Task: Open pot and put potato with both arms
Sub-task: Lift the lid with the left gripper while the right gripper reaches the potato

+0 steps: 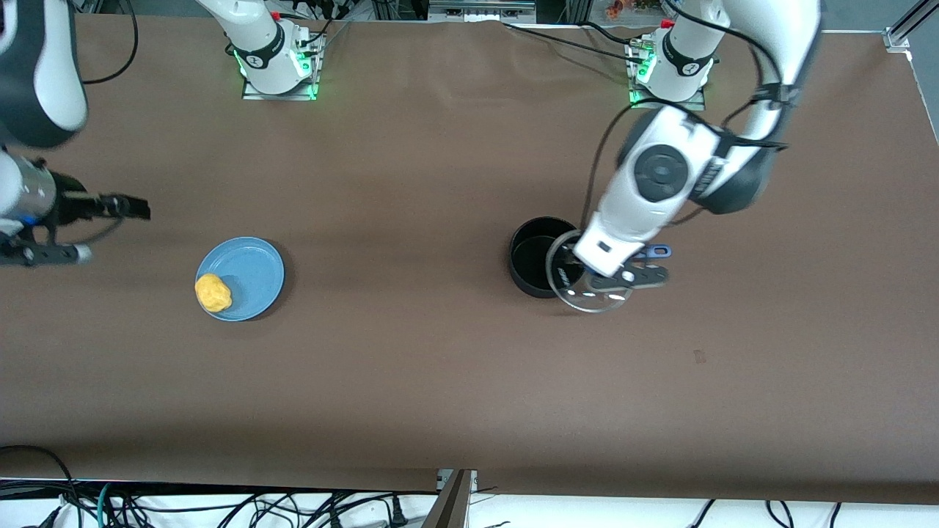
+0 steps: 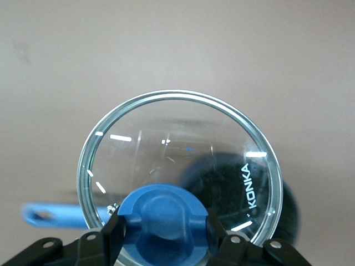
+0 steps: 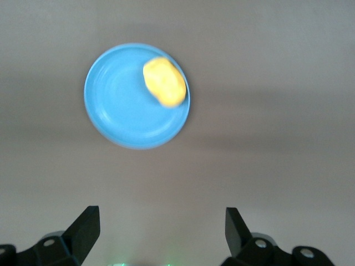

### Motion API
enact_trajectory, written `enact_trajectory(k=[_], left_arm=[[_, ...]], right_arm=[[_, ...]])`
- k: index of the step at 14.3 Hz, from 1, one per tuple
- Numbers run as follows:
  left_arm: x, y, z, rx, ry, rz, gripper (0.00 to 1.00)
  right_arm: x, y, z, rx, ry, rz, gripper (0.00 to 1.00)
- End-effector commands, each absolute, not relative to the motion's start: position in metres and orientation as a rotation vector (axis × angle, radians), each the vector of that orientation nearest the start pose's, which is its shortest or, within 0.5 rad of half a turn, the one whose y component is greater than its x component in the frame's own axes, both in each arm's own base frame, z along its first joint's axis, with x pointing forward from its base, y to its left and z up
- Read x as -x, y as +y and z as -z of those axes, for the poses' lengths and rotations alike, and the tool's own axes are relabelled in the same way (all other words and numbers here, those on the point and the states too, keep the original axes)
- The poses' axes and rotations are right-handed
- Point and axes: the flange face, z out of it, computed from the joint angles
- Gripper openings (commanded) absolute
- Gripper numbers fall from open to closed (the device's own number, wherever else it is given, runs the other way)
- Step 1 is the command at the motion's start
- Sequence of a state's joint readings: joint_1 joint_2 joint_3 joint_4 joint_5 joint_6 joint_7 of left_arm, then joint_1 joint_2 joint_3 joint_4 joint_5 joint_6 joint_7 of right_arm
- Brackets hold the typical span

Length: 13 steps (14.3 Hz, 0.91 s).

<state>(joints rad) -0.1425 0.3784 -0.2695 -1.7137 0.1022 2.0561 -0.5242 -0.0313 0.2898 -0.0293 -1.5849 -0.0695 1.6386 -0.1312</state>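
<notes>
The left gripper [image 2: 162, 230] pinches the blue knob [image 2: 165, 213] of the clear glass lid [image 2: 177, 166], raised over the uncovered small black saucepan [image 1: 533, 257]. The right wrist view shows the right gripper [image 3: 161, 230] spread, above the table near the lumpy yellow potato [image 3: 164, 81] on the light-blue plate [image 3: 122, 105].

A light-blue plate [image 1: 249, 275] lies on the brown table [image 1: 411, 367], perhaps paper-covered, toward the right arm's end.

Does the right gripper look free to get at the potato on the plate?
Probably yes: the right gripper is open, and the potato lies uncovered at the plate's edge, nothing between.
</notes>
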Motion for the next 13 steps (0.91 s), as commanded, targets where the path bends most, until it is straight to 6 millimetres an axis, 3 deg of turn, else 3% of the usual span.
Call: enact_trajectory(k=[1,4,6,7,9,13], left_arm=[[-0.632,-0.147,-0.384,3.154,0.063,-0.048,0.54],[-0.644,-0.06,-0.377,3.11,0.202,-0.062,0.54],[-0.645,-0.003,-0.367,3.084,0.289,-0.097,0.54],[-0.645,0.021,-0.361,3.078,0.293,-0.115,0.54],[-0.643,0.059,-0.343,3.076,0.236,-0.163,0.55],[-0.639,0.094,-0.286,3.063,0.162,-0.232,0.56]], right_arm=[[-0.654,-0.044,-0.366,3.153,-0.269,-0.394,1.0],[-0.663,-0.043,-0.293,3.153,-0.303,-0.36,1.0],[-0.646,-0.037,-0.247,3.15,-0.324,-0.316,1.0],[-0.639,-0.034,-0.234,3.152,-0.334,-0.292,1.0],[-0.635,-0.033,-0.227,3.151,-0.339,-0.281,1.0],[-0.621,-0.033,-0.206,3.15,-0.343,-0.264,1.0]])
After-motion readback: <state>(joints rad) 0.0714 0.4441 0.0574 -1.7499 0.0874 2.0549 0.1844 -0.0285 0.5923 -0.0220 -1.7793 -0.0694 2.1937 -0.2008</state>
